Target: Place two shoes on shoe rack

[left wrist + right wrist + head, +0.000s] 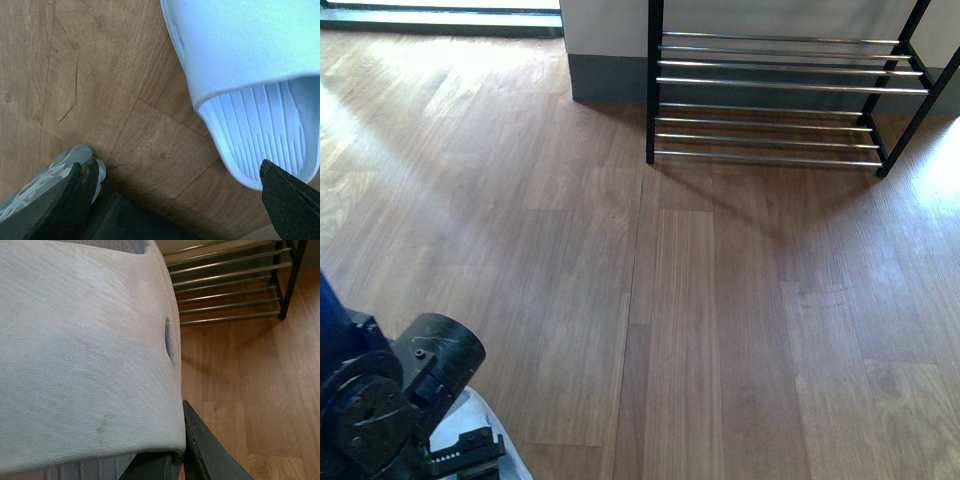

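Slide sandal (240,55): lay flat on the floor (720,330) at the near left, its ribbed footbed showing under the pale strap.
Left hand (177,167): spread wide and gripping nothing; one finger (75,200) was off the sandal's side and the other hung over the footbed's rim.
Grey sneaker (45,182): its knit toe showed just beside that first finger, apart from the sandal.
Second slide sandal (85,350): filled most of the right wrist view, raised clear of the floor.
Right hand (175,460): its two dark fingers were drawn close on the strap's edge (the contact itself was partly hidden).
Shoe rack (770,85): stood on the floor at the far side toward the right, against the wall, its chrome bars bare.
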You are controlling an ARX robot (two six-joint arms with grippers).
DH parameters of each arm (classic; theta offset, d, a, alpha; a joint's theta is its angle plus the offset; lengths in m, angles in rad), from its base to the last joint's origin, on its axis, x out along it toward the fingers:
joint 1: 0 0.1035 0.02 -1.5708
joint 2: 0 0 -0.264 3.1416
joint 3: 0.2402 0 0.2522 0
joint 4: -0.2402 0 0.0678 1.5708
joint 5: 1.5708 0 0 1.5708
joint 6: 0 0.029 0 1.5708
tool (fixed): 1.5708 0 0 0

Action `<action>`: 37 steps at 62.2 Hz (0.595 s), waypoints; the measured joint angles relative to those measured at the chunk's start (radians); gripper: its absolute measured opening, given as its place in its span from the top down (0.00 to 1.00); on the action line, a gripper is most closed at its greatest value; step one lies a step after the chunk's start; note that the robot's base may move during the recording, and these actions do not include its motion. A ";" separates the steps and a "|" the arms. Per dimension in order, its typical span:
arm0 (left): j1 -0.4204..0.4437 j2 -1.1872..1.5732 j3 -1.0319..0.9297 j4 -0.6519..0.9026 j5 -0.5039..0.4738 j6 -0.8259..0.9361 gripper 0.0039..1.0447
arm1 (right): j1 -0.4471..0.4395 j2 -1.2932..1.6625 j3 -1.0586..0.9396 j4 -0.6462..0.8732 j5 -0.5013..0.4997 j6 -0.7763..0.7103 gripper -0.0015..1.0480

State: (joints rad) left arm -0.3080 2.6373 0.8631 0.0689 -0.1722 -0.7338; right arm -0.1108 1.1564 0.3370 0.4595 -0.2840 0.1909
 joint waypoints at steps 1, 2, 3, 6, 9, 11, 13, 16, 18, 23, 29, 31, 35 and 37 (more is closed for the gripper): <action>0.001 0.006 0.006 -0.001 0.000 -0.002 0.09 | 0.000 0.000 0.000 0.000 0.000 0.000 0.98; 0.001 0.019 0.017 -0.004 0.000 -0.004 0.09 | 0.000 0.000 0.000 0.000 0.000 0.000 0.98; 0.002 0.024 0.022 -0.005 0.000 -0.005 0.09 | 0.000 0.000 0.000 0.000 0.000 0.000 0.98; 0.005 0.047 0.041 -0.005 -0.004 -0.013 0.09 | 0.000 0.000 0.000 0.000 0.000 0.000 0.98; 0.006 0.071 0.058 -0.003 -0.003 -0.016 0.09 | 0.000 0.000 0.000 0.000 0.000 0.000 0.98; 0.006 0.089 0.070 -0.003 -0.003 -0.017 0.09 | 0.000 0.000 0.000 0.000 0.000 0.000 0.98; 0.006 0.101 0.077 -0.002 -0.003 -0.017 0.09 | 0.000 0.000 0.000 0.000 0.000 0.000 0.98; 0.005 0.129 0.091 0.000 0.002 -0.017 0.09 | 0.000 0.000 0.000 0.000 0.000 0.000 0.98; 0.005 0.138 0.096 0.000 0.002 -0.016 0.09 | 0.000 0.000 0.000 0.000 0.000 0.000 0.98; 0.003 0.172 0.114 0.003 -0.003 -0.016 0.09 | 0.000 0.000 0.000 0.000 0.000 0.000 0.98; 0.003 0.198 0.130 0.010 -0.025 -0.016 0.09 | 0.000 0.000 0.000 0.000 0.000 0.000 0.98; 0.004 0.201 0.134 0.010 -0.033 -0.016 0.09 | 0.000 0.000 0.000 0.000 0.000 0.000 0.98; 0.006 0.209 0.137 0.041 -0.071 -0.020 0.09 | 0.000 0.000 0.000 0.000 0.000 0.000 0.98; 0.005 0.210 0.140 0.050 -0.079 -0.023 0.09 | 0.000 0.000 0.000 0.000 0.000 0.000 0.98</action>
State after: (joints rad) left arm -0.3031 2.8475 1.0035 0.1188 -0.2512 -0.7570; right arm -0.1108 1.1564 0.3370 0.4595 -0.2840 0.1905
